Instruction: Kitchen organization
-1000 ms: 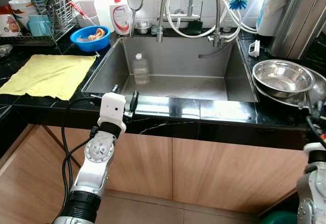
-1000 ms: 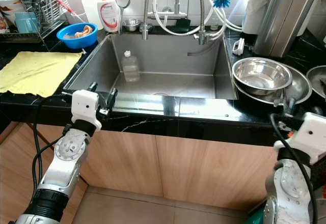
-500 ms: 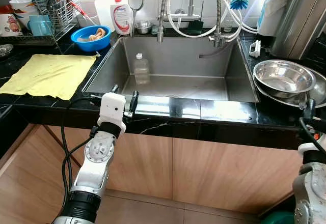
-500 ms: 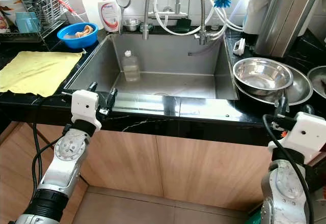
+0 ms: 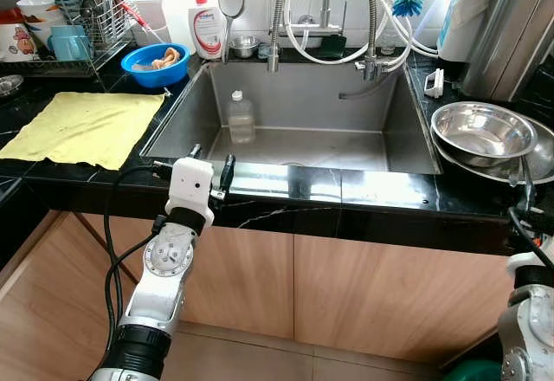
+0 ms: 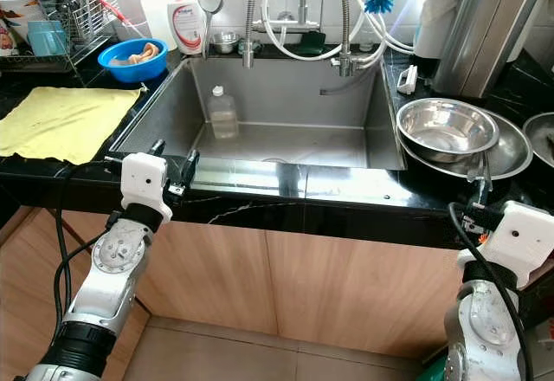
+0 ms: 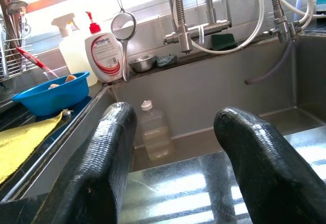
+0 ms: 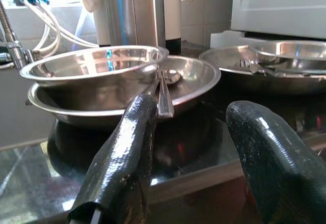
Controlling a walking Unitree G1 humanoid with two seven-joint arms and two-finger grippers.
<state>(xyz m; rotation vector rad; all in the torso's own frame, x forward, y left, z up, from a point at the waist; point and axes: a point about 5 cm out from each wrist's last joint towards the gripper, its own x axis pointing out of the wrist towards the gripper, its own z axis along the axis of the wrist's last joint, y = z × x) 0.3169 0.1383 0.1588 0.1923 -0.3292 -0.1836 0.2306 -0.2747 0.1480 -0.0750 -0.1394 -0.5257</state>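
Partly hidden spoon [image 8: 164,89] between bowls [image 8: 91,67]

- Bright daylight enters from behind the faucet [image 5: 325,4], overexposing that strip.
- Glare streaks the black countertop [image 5: 381,190] and steel bowls [image 8: 91,63].
- Head views sharp; near fingers [image 7: 109,168] in wrist views blurred.

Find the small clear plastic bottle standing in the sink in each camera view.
Left eye view: small clear plastic bottle, back left of the steel sink.
Right eye view: same spot.
Left wrist view: between the two black fingers.
Right wrist view: not in it.
Shared landmark: white soap bottle with red pump, behind it.
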